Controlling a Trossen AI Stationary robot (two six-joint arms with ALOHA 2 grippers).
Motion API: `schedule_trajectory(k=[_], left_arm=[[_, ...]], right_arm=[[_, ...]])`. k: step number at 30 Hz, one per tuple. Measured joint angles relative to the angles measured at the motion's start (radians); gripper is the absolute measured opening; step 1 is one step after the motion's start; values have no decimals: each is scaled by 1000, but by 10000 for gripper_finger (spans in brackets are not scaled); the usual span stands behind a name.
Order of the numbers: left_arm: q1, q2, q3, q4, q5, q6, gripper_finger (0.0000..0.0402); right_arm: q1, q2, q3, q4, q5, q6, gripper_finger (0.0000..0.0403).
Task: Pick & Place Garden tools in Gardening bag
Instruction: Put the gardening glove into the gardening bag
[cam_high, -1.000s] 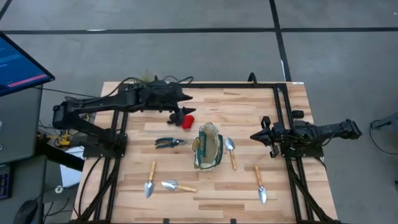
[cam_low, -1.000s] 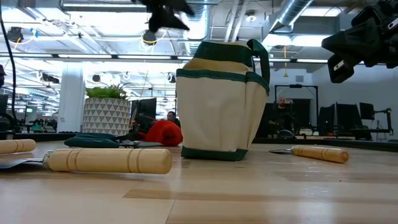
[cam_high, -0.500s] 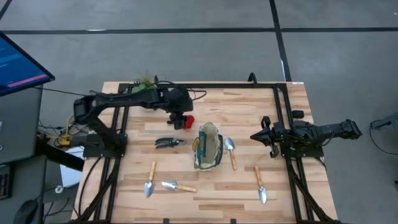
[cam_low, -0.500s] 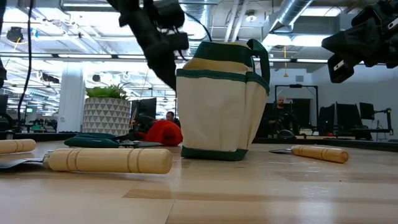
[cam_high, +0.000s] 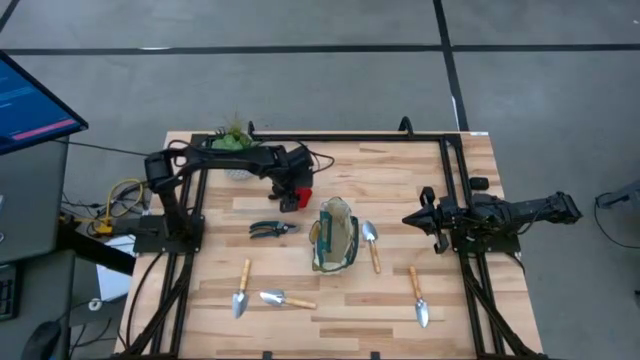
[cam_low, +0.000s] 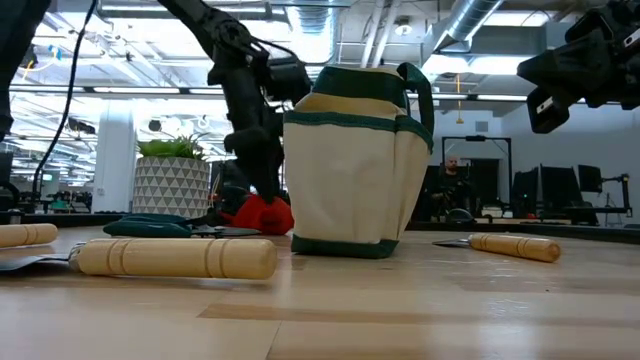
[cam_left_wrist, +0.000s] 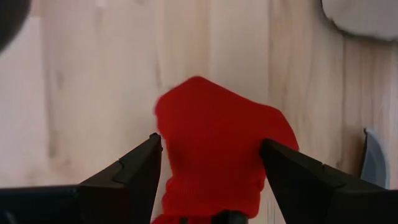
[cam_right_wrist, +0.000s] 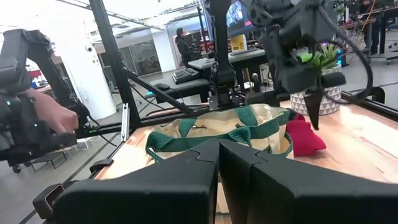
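Observation:
A small red cloth item (cam_high: 303, 192) lies on the wooden table beside the olive-and-beige gardening bag (cam_high: 335, 235), which stands upright. My left gripper (cam_left_wrist: 211, 152) points steeply down over the red item, open, with one finger on each side of it. Dark-handled shears (cam_high: 272, 229) lie left of the bag. Wooden-handled trowels lie beside the bag (cam_high: 371, 243), at the near right (cam_high: 418, 295) and at the near left (cam_high: 242, 288). My right gripper (cam_high: 415, 220) waits shut at the table's right side, level, touching nothing. My left gripper comes at the red item (cam_left_wrist: 217, 143) from above, its open fingers (cam_left_wrist: 134, 168) standing on either side of it. The item lies flat on the table. Whether the fingers touch the cloth I cannot tell.
A green plant in a whitish patterned pot (cam_high: 232, 150) stands at the far left, close behind my left arm. A further trowel (cam_high: 285, 298) lies at the near left. Black frame rails (cam_high: 455, 180) run along the table's sides.
My left gripper has come down from high above the table to the red item and has tipped from a shallow slant to point steeply down. It has stayed open. The red item and the other tools have kept their places.

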Motion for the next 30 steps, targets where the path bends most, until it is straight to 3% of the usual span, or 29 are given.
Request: schedule_trajectory(k=[7, 10, 13, 18, 20, 25, 30], left_arm=[[-1, 72, 3, -35, 28, 42, 240], [-1, 93, 4, -46, 37, 33, 220], [-3, 89, 3, -52, 36, 21, 172], [-3, 36, -4, -71, 7, -18, 46], [3, 3, -3, -63, 1, -86, 19], [5, -110, -3, -58, -54, -307, 14], [-20, -291, -3, -34, -56, -645, 11]], right_arm=[[0, 0, 0, 0, 0, 0, 5], [0, 0, 0, 0, 0, 0, 5], [0, 0, 0, 0, 0, 0, 5], [0, 0, 0, 0, 1, 0, 5], [0, 0, 0, 0, 1, 0, 5], [0, 0, 0, 0, 3, 0, 5], [0, 0, 0, 0, 3, 0, 5]])
